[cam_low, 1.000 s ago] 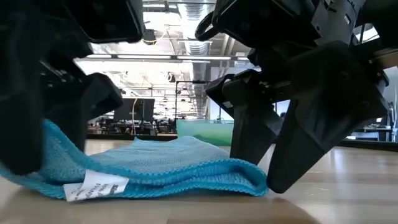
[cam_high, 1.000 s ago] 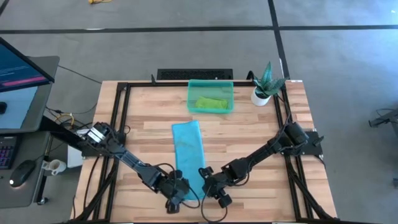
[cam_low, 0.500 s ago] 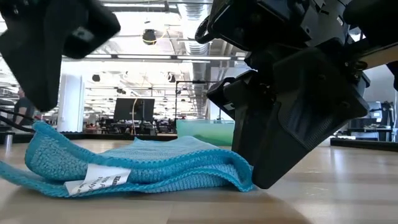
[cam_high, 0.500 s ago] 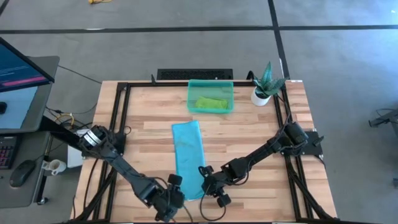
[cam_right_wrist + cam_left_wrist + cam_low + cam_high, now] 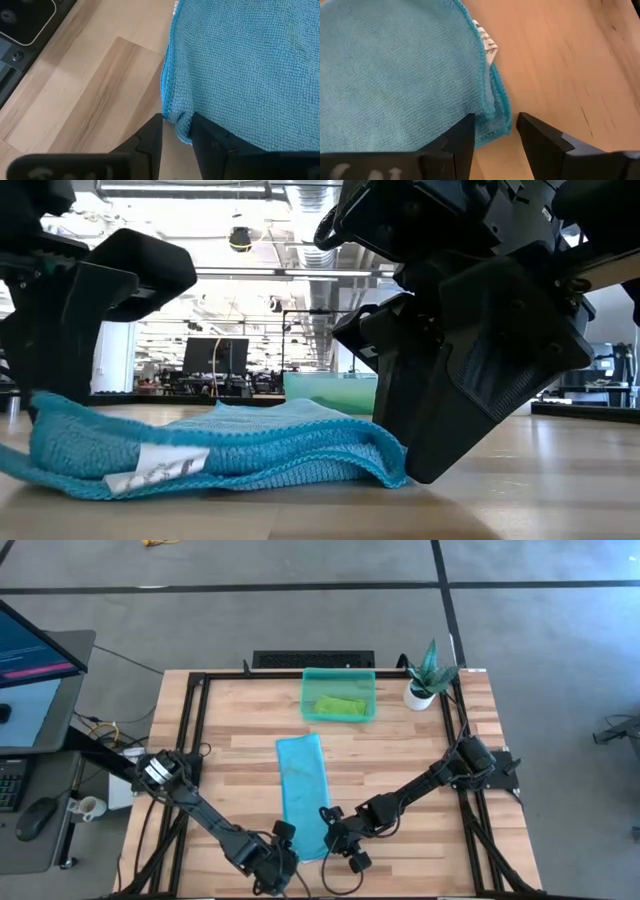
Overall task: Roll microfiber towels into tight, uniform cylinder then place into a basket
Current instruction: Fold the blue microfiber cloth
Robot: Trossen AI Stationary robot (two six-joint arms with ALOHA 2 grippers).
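High view first: the blue towel (image 5: 303,792) lies folded into a long narrow strip down the middle of the pale wooden worktop (image 5: 220,720), one end pointing at the teal plastic basket (image 5: 338,695) at the far edge, where the lime green towel (image 5: 340,706) sits rolled inside. Beside the basket stands a small white pot with a spiky plant (image 5: 426,675). Both arms meet at the strip's near end. The right hand (image 5: 177,134) has its dark fingers pinching the nubbly, looped corner of the blue cloth, right at the stitched hem. The left hand (image 5: 495,137) stands spread, its two wedge-shaped fingers straddling the other near corner, where the small white tag (image 5: 487,44) pokes out. Low view shows the soft layers bunched and slightly humped.
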